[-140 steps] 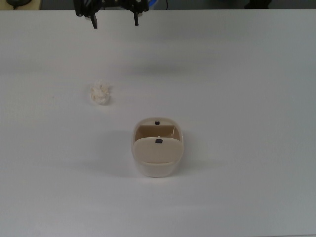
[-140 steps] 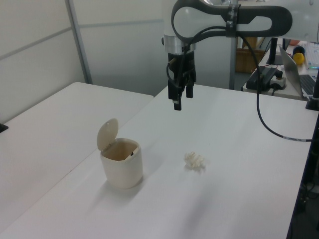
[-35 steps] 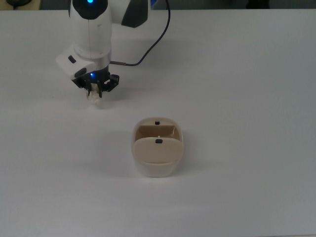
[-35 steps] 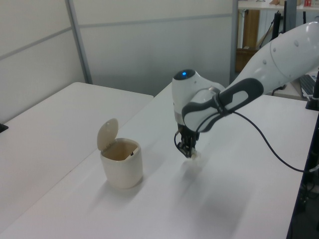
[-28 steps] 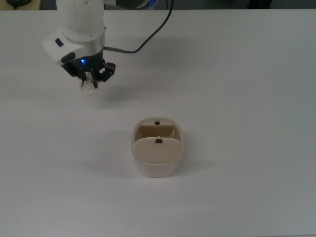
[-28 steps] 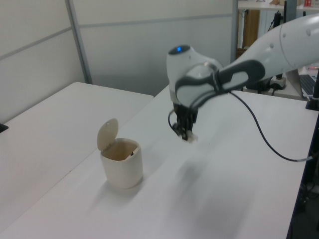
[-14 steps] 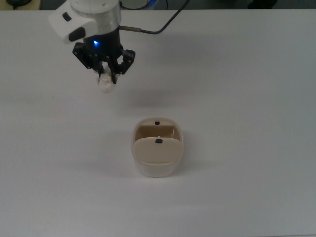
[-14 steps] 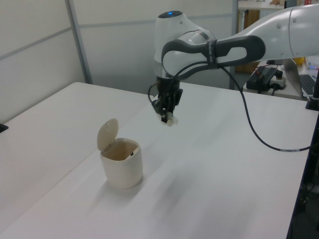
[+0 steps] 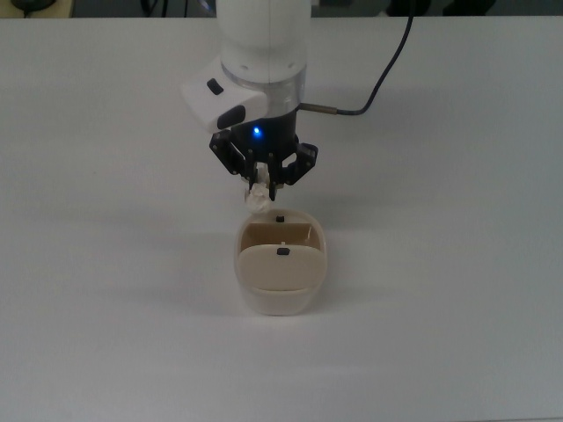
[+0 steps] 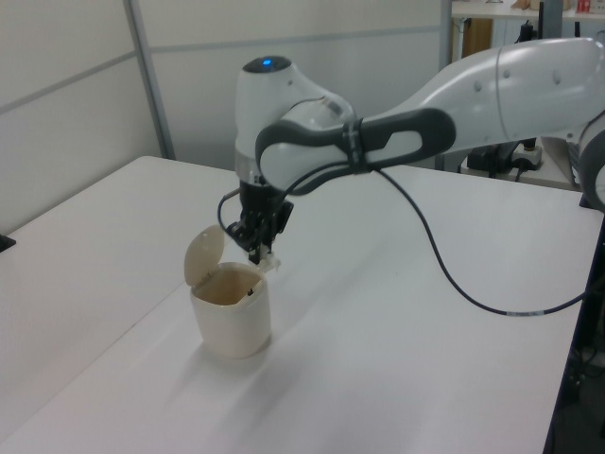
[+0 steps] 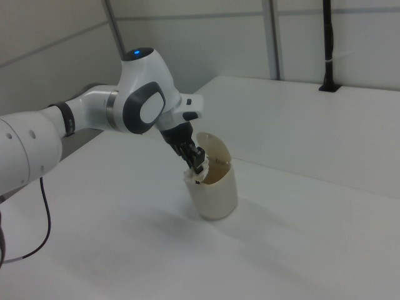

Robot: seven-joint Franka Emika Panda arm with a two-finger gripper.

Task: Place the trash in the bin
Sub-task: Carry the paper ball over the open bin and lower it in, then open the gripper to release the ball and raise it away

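Carried across from the top view's left since the earlier frame: trash point(image 9: 258, 199) pinched between closed gripper point(image 9: 262, 187) fingers, hanging at fingertips just above bin point(image 9: 280, 280) rim. Trash largely hidden behind fingers in right view.

Bright, even overhead light, soft faint shadows on the table point(image 9: 457, 264), slightly soft focus

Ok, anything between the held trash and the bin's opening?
Nothing. In the left view the trash in the hand hangs just above the bin rim, lid flap swung up.
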